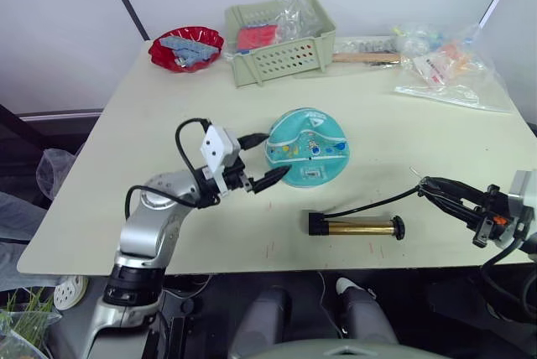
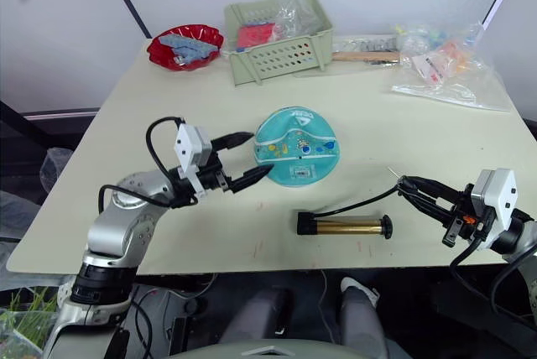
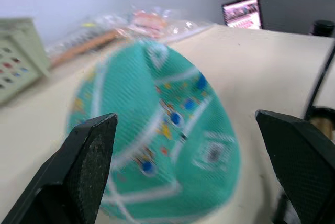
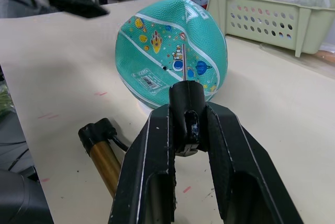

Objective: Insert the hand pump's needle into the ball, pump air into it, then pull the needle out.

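Cream table [image 1: 151, 149]; ball [image 1: 307, 148]; hand pump [image 1: 356, 226]; basket [image 1: 279, 39]; red bowl [image 1: 185, 47]; seemingly plastic bags [image 1: 449, 70]

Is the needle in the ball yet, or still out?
Out. The right gripper holds the hose end with the needle well away from the ball; the pump lies on the table.
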Robot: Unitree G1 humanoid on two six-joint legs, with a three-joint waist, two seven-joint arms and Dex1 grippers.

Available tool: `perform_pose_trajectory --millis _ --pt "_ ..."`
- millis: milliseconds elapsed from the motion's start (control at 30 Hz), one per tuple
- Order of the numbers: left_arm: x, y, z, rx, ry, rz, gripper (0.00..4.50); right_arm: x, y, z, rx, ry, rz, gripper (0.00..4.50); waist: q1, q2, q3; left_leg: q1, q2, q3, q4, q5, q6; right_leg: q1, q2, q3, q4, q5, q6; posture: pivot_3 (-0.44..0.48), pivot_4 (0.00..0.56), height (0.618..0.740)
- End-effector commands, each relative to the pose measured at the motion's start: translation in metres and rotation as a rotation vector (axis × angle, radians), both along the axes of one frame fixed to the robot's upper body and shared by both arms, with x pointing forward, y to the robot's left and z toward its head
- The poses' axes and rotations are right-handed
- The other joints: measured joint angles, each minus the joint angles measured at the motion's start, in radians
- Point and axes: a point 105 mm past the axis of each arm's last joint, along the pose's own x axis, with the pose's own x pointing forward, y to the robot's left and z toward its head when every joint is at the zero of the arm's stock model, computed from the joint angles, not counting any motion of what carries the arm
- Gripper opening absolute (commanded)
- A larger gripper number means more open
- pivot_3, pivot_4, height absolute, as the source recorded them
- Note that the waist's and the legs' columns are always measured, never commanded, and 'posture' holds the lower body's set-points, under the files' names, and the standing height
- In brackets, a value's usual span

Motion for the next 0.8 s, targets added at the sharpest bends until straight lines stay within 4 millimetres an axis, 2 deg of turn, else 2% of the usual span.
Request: perform_pose_trajectory --millis 33,300,567,800 --pt "0.009 0.001 0.018 -0.003 -0.072 0.066 4.45 -0.004 0.006 0.009 -0.007 -0.048 0.033 0.33 0.000 0.000 0.000 0.000 0.000 0.000 0.000 0.000 0.000 0.000 0.000 0.000 0.000 0.000 0.000 0.000 0.150 0.740" --pt "0.031 -0.010 0.027 -0.018 -0.067 0.156 4.45 -0.005 0.006 0.006 -0.028 -0.060 0.035 0.33 -0.001 -0.001 0.001 0.000 0.000 0.000 0.000 0.000 0.000 0.000 0.000 0.000 0.000 0.000 0.000 0.000 0.150 0.740" --pt "0.051 -0.022 0.009 0.036 0.029 0.190 4.45 -0.002 0.010 0.008 -0.026 -0.080 0.028 0.33 -0.002 -0.002 0.001 0.000 -0.001 0.000 0.000 0.000 0.000 0.000 0.000 0.000 0.000 0.000 0.000 0.000 0.150 0.740" --pt "0.055 -0.028 0.002 0.041 0.052 0.192 4.45 -0.003 0.010 0.008 -0.026 -0.083 0.024 0.33 -0.001 -0.002 0.001 0.000 -0.001 0.000 0.000 0.000 -0.001 0.000 0.000 0.000 0.000 0.000 0.000 0.000 0.150 0.740"
